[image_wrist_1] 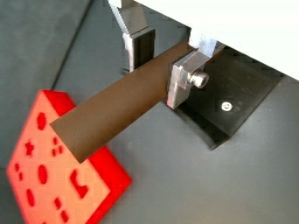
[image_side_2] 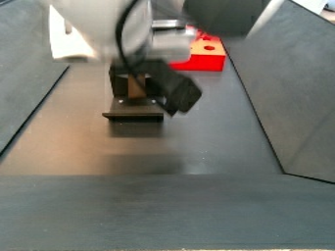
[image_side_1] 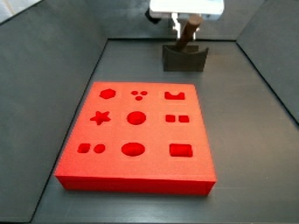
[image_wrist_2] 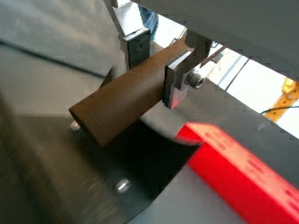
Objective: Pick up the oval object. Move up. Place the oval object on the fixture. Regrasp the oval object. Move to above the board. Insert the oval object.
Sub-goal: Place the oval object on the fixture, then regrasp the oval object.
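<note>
The gripper [image_wrist_1: 162, 63] is clenched on the oval object [image_wrist_1: 117, 112], a brown peg pinched at one end between the silver fingers [image_wrist_1: 184, 77] in both wrist views, its free end pointing away. In a side view the gripper [image_side_1: 184, 31] is seen right over the fixture [image_side_1: 184, 58], beyond the far edge of the red board [image_side_1: 140, 136]; whether the peg touches the fixture cannot be told. In the other side view the board [image_side_2: 207, 51] is mostly hidden behind the arm.
</note>
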Available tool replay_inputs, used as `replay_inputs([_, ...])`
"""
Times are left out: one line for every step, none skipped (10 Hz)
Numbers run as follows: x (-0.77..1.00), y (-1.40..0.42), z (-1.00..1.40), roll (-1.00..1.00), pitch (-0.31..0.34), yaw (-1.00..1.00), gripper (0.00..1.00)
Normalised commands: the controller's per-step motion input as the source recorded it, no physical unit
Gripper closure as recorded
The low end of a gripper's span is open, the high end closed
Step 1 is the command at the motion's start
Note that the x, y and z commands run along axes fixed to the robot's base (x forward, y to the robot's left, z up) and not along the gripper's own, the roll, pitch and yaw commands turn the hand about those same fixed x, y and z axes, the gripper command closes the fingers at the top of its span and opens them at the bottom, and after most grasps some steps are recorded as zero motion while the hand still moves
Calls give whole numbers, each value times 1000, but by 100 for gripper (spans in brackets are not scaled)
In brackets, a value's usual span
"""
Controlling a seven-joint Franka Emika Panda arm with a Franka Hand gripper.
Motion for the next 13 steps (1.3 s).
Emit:
replay_inputs([160,116,-873,-198,54,-206,100])
replay_inputs([112,83,-536,-172,5,-184,100])
replay_inputs([102,73,-409,-164,-11,-174,100])
replay_inputs([82,59,-199,-146,-40,-144,100])
replay_inputs([0,0,0,0,0,0,0])
replay_inputs([0,0,1000,71,22,-67,0])
replay_inputs([-5,1,1000,71,25,-63,0])
replay_inputs([-21,3,1000,72,25,-49,0])
replay_inputs([-31,3,1000,66,16,-36,0])
replay_inputs([-35,6,1000,61,16,-31,0])
replay_inputs([-39,9,863,54,25,-20,0])
replay_inputs([-35,8,678,52,30,-17,0])
replay_inputs([-31,9,429,48,37,-15,0])
